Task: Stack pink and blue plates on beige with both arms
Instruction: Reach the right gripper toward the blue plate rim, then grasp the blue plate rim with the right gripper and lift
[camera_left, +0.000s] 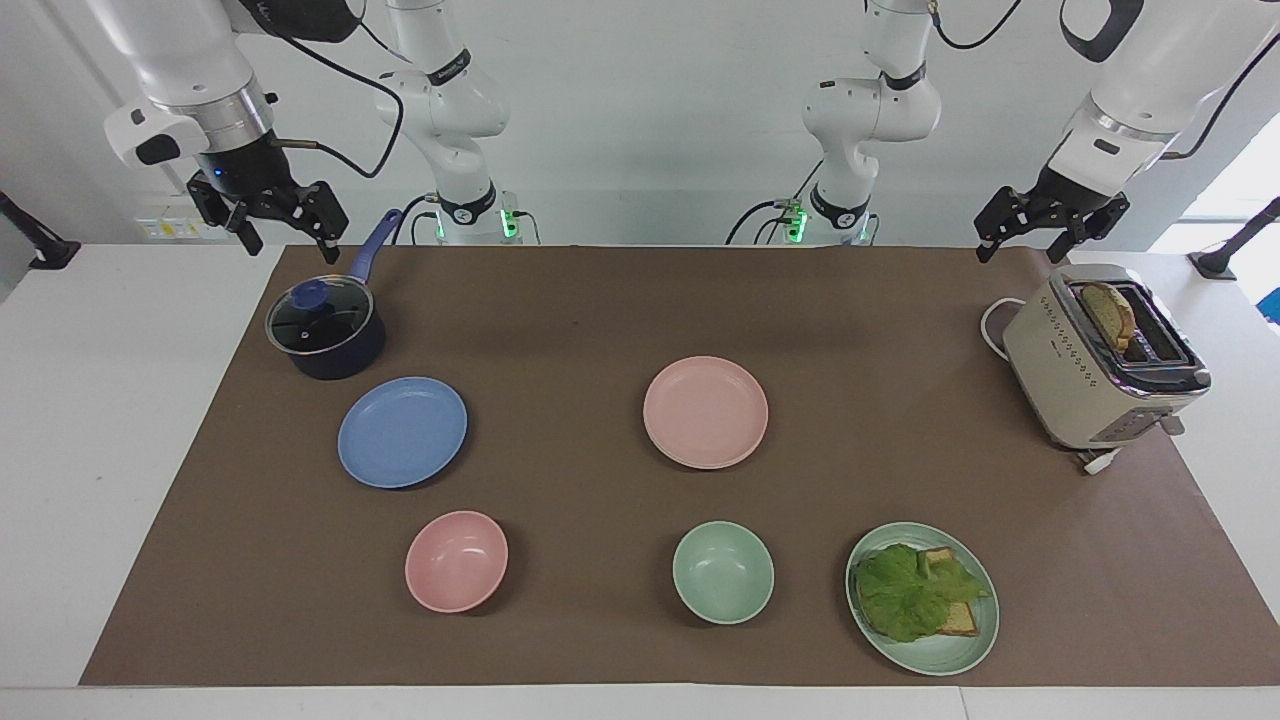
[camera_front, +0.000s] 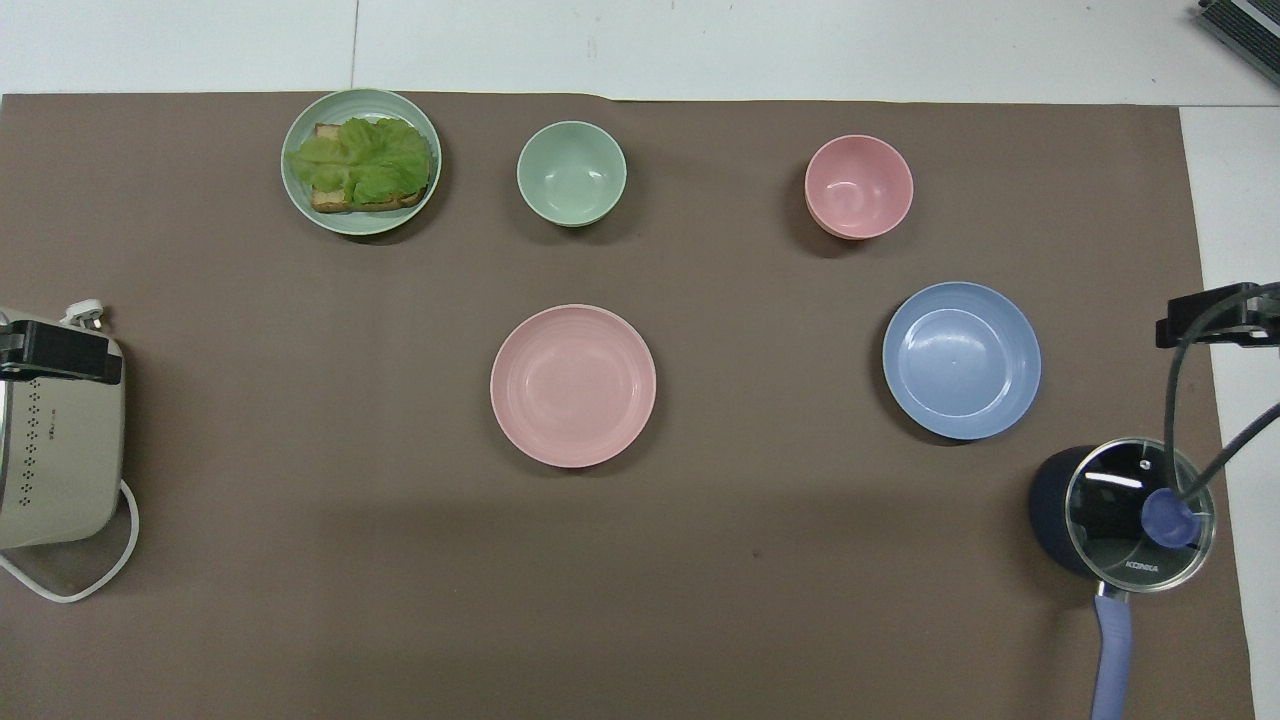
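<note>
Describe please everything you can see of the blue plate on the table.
The blue plate is round, shallow and medium blue, with a matte, plastic-like look, a flat centre and a low raised rim. It is empty and lies flat, right side up, on the brown mat, toward the right arm's end of the table. The lidded saucepan stands nearer to the robots; the pink bowl lies farther. Nothing else touches it.

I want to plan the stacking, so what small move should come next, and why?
Probably lower the right claw toward the rim of the blue plate. That claw is open, up in the air by the pot, and the blue plate lies bare beside the pot. No beige plate shows.
</note>
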